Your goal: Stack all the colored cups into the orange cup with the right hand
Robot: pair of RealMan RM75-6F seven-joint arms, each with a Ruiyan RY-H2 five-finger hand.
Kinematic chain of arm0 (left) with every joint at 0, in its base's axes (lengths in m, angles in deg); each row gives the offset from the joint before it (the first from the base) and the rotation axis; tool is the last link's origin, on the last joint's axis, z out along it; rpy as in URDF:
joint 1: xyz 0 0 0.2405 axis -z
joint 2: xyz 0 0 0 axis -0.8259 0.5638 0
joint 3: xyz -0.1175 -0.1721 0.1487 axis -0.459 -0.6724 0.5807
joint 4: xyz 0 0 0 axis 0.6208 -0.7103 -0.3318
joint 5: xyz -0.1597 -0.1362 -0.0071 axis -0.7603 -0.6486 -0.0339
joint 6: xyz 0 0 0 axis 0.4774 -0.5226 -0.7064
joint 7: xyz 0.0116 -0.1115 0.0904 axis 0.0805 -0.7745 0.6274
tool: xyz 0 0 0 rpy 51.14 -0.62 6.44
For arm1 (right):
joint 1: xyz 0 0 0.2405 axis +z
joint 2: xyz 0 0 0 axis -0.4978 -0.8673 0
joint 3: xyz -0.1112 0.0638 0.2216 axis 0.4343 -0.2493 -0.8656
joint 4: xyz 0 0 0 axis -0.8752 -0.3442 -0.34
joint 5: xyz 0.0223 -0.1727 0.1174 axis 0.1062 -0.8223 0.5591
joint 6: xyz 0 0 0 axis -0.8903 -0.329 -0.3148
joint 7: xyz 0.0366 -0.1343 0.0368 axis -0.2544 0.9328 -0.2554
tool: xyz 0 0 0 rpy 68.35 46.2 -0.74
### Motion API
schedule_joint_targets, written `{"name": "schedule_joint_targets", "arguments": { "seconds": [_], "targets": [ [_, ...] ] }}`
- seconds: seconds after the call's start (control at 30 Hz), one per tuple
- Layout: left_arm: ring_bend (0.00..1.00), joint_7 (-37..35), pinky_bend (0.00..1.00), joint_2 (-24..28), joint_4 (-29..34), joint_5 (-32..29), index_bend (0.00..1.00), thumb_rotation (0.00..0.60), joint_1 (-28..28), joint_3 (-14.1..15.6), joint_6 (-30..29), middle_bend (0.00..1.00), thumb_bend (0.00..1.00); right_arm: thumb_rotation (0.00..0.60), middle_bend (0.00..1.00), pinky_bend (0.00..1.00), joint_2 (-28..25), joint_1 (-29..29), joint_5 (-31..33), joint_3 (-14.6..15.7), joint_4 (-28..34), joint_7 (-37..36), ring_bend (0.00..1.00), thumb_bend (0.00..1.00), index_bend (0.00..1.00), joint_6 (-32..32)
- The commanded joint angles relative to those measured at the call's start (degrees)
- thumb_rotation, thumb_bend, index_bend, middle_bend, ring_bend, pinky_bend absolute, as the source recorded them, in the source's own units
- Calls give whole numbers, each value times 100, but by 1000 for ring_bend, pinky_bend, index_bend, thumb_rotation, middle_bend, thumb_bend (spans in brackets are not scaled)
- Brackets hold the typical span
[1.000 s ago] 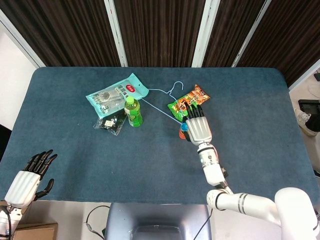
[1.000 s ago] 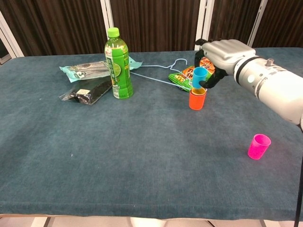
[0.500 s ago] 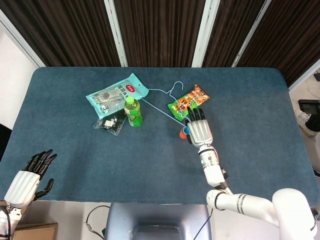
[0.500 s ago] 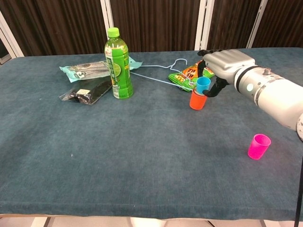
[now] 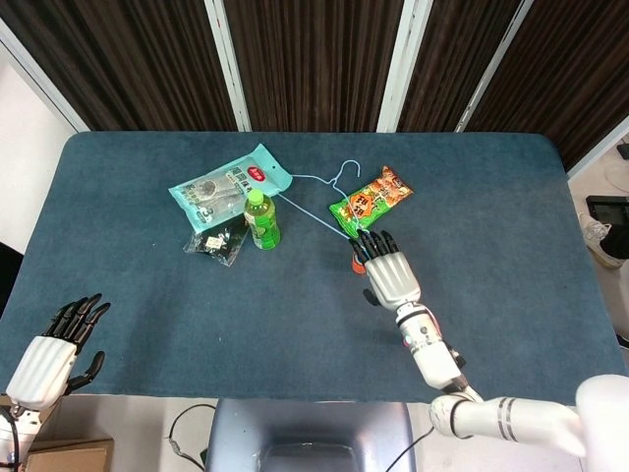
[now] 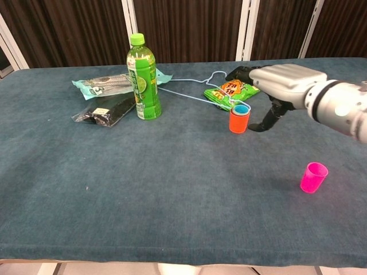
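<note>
The orange cup (image 6: 238,121) stands upright near the table's middle, with the blue cup (image 6: 241,109) nested inside it so only its rim shows. My right hand (image 6: 279,86) hovers just right of and above the stack, fingers spread and holding nothing; from the head view the right hand (image 5: 389,273) covers most of the orange cup (image 5: 358,264). A pink cup (image 6: 313,177) stands alone to the front right in the chest view; the head view does not show it. My left hand (image 5: 51,349) hovers open at the table's front left edge.
A green bottle (image 6: 143,78) stands upright left of the stack. A teal packet (image 5: 228,185), a black packet (image 5: 217,240), an orange-green snack bag (image 5: 371,200) and a light blue wire hanger (image 5: 324,200) lie behind and beside the cups.
The blue cup went down into the orange cup and my right hand let go of it, opening and drawing back toward the right. The left hand stayed put.
</note>
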Motion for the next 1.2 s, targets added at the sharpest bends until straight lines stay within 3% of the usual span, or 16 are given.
{"name": "schedule_joint_targets", "arguments": {
  "seconds": [0.03, 0.13, 0.27, 0.7, 1.2],
  "targets": [
    [1, 22, 109, -10, 0, 6, 0, 600, 1, 7, 11, 0, 473, 600, 0, 0, -1243, -611, -1364, 1091, 1350, -543, 0, 375, 17, -14],
    [1, 73, 109, -30, 9, 17, 0, 600, 4, 12, 23, 0, 473, 600, 0, 0, -1587, -772, -1883, 1535, 1547, -670, 0, 375, 60, 61],
    [1, 143, 109, -50, 29, 38, 0, 600, 0, 24, 25, 0, 472, 600, 0, 0, -1673, -939, -2199, 1768, 1326, -646, 0, 375, 133, 48],
    [1, 132, 110, -52, 20, 20, 0, 600, 24, 22, 76, 0, 473, 600, 0, 0, -1276, -1126, -1982, 1488, 324, -680, 0, 374, 425, 148],
    [1, 160, 109, -61, 23, 18, 0, 600, 28, 31, 94, 0, 473, 600, 4, 0, -1057, -1204, -1948, 1294, 52, -632, 0, 406, 596, 220]
  ]
}}
